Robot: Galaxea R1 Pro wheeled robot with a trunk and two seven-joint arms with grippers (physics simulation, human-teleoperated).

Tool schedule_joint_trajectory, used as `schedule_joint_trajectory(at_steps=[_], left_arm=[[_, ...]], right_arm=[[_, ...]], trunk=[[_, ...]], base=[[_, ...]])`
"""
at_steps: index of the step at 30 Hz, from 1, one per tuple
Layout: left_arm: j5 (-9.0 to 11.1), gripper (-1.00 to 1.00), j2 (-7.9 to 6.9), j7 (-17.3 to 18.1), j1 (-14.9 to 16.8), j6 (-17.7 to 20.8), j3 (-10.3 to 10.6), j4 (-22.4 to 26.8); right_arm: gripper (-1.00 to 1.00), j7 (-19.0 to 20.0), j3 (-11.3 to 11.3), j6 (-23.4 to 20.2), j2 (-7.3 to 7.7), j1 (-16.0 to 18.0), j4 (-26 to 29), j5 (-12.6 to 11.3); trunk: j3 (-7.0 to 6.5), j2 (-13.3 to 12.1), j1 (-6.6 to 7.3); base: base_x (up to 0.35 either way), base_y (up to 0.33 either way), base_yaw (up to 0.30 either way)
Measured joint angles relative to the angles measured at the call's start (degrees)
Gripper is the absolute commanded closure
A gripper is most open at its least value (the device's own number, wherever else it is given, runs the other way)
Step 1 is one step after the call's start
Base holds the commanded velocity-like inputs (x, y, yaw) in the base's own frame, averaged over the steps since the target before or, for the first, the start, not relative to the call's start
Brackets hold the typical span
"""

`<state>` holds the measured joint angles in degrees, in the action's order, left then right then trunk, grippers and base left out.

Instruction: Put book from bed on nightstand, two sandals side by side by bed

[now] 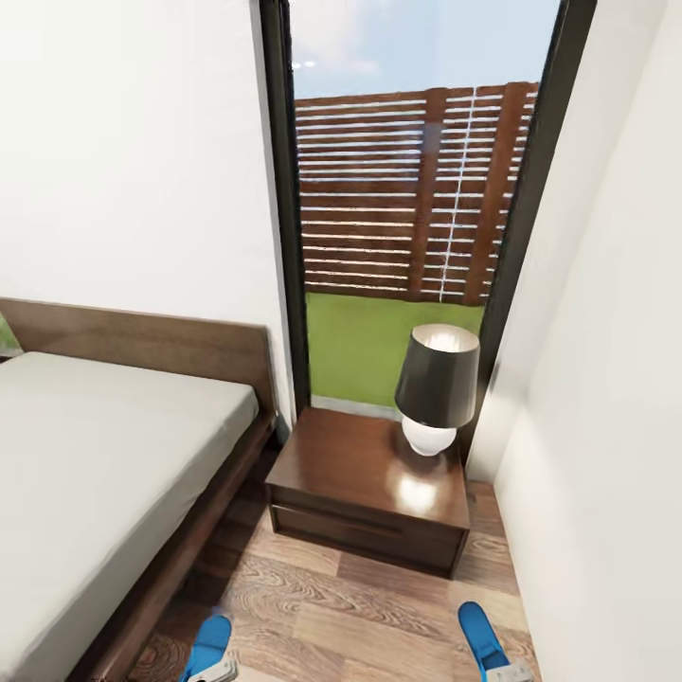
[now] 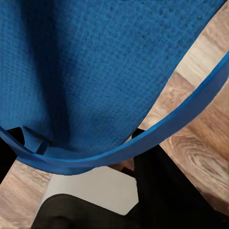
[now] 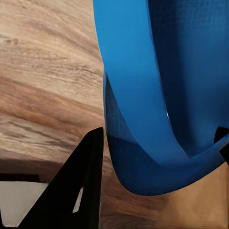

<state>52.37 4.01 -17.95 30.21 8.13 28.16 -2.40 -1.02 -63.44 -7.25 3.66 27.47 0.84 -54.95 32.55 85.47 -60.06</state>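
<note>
While a tall black-framed window (image 1: 417, 189) fills the upper centre of the head view, the bed (image 1: 104, 455) lies at lower left and a dark nightstand (image 1: 369, 488) stands at centre, a black-shaded lamp (image 1: 436, 384) on its top. At the bottom edge, one blue sandal (image 1: 209, 644) rises lower left over the left gripper (image 1: 216, 673), another sandal (image 1: 481, 639) lower right over the right gripper (image 1: 511, 674); both point lengthwise up the frame, above the wood floor (image 1: 360, 606).

From the left wrist, the blue sole (image 2: 95, 71) fills the upper frame, its strap (image 2: 157, 131) looping past a black finger (image 2: 167, 186); the grip appears closed on it.

From the right wrist, the other sandal's strap (image 3: 138, 95) and sole (image 3: 200, 67) run down the right half between two dark fingers (image 3: 81, 186), which are clamped on it.
</note>
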Motion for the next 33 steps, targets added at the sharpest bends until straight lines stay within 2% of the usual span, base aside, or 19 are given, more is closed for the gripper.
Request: schedule_joint_trajectory(at_steps=[18, 25, 33], left_arm=[[-0.4, 1.0, 0.23, 0.0, -2.6, 0.0, 0.4, 0.1], [-2.3, 1.0, 0.63, 0.0, -2.8, -0.1, 0.5, 0.1], [-2.9, 1.0, 0.7, 0.0, -2.8, -0.1, 0.5, 0.1]], right_arm=[[1.0, 0.0, -0.1, -0.1, 0.0, -0.9, -0.3, 0.1], [1.0, -0.1, -0.1, -0.2, 0.0, -1.0, -0.3, 0.1], [1.0, -0.2, -0.1, -0.2, 0.0, -1.0, -0.3, 0.1]], trunk=[[-4.19, -7.2, 3.96], [-5.82, -10.0, 5.49], [-7.67, -13.2, 7.25]], base=[[0.0, 0.0, 0.246], [0.0, 0.0, 0.253], [0.0, 0.0, 0.253]])
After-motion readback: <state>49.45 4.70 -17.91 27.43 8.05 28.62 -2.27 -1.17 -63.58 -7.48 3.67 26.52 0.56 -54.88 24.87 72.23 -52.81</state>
